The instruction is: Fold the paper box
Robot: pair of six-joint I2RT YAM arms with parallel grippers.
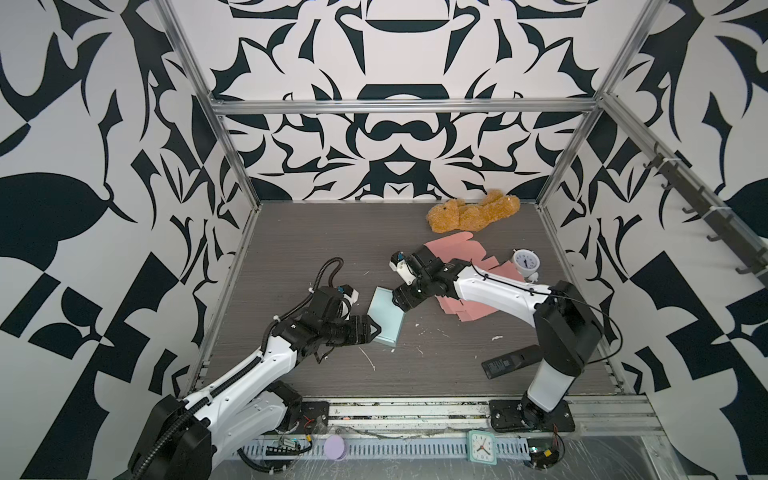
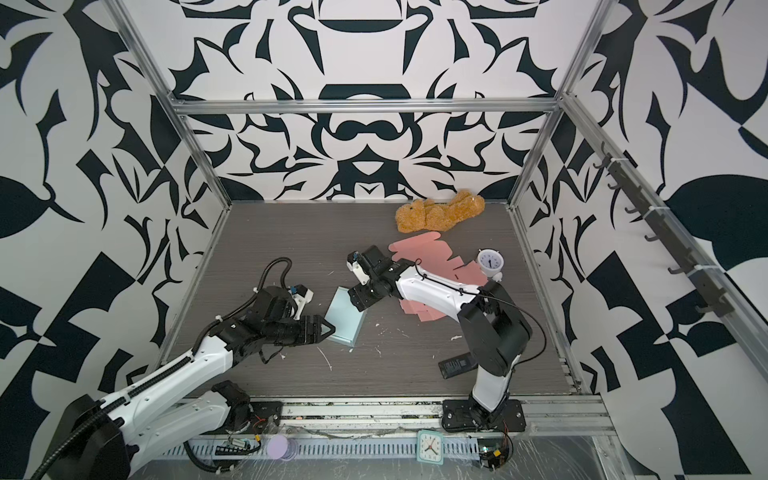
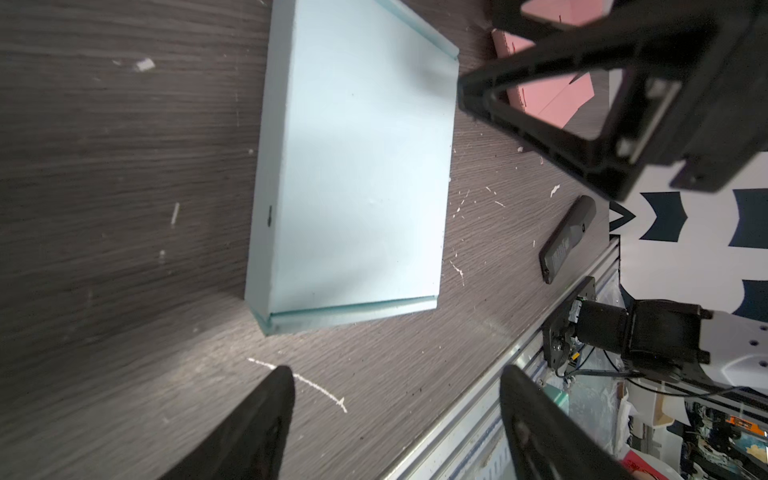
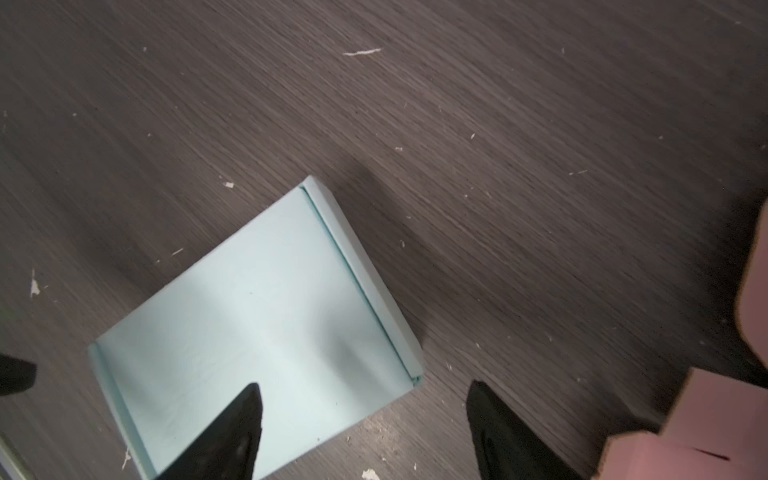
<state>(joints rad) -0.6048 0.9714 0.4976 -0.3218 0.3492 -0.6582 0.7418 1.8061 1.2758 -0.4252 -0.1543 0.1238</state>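
Top views: we logged box (image 1: 386, 320) lying front-to-back between left claw (image 1: 375, 330), right claw (image 1: 401, 306); both spread, empty.

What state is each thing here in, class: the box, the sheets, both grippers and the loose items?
blue paper box, folded shut, lying flat
pink sheets, not yet folded into boxes
left gripper, jaws open, holding nothing
right gripper, jaws open, holding nothing
teddy bear, lying down
remote, lying flat
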